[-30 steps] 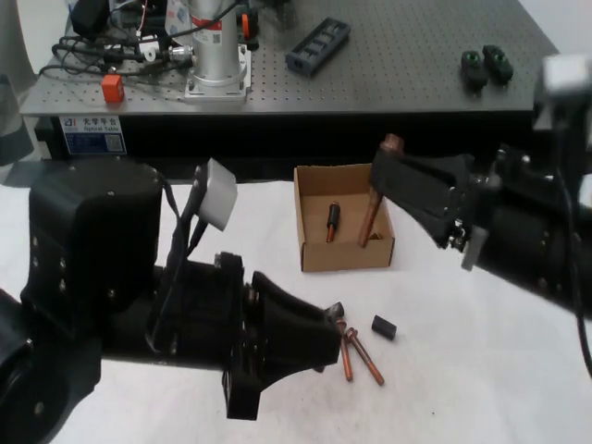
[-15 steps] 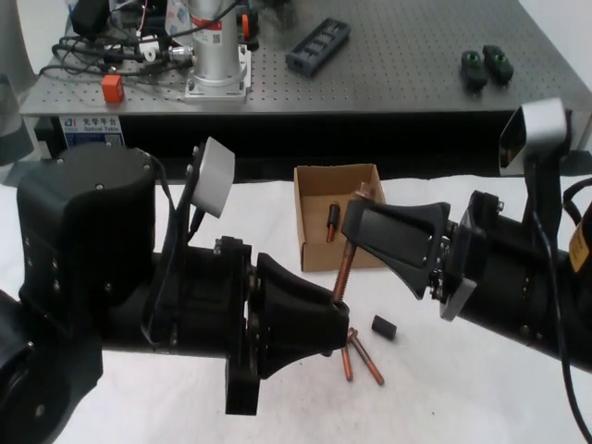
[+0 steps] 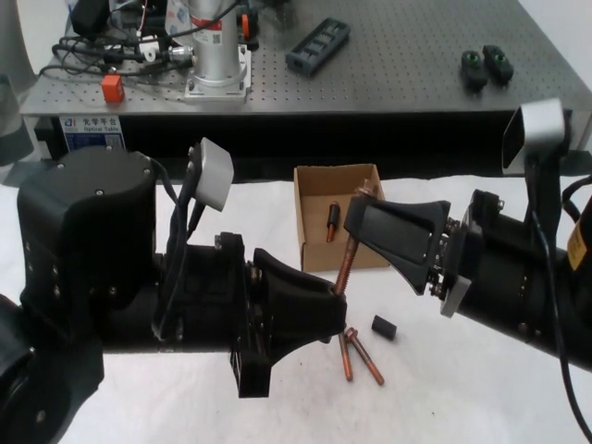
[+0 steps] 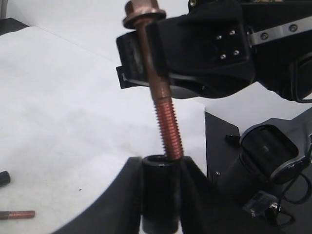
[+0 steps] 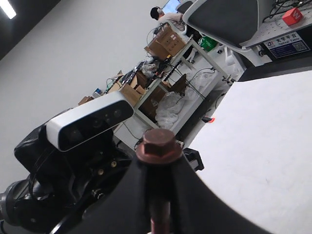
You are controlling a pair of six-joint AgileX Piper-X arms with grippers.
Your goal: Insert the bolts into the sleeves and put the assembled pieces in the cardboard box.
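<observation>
Alignment explains the pose: my left gripper (image 4: 161, 212) pinches the black cylindrical sleeve (image 4: 160, 183) upright, mouth up, while my right gripper (image 3: 357, 215) clamps the copper-coloured hex-head bolt (image 4: 164, 114) vertically, threaded tip at that mouth, just near of the open brown cardboard box (image 3: 316, 255).

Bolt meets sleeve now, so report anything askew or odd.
The bolt leans relative to the sleeve, its tip at the mouth's edge rather than centred; it may bind. Nothing else stands out.

Room over the cardboard box (image 3: 319, 254) (right claw (image 3: 357, 215) near its front)
</observation>
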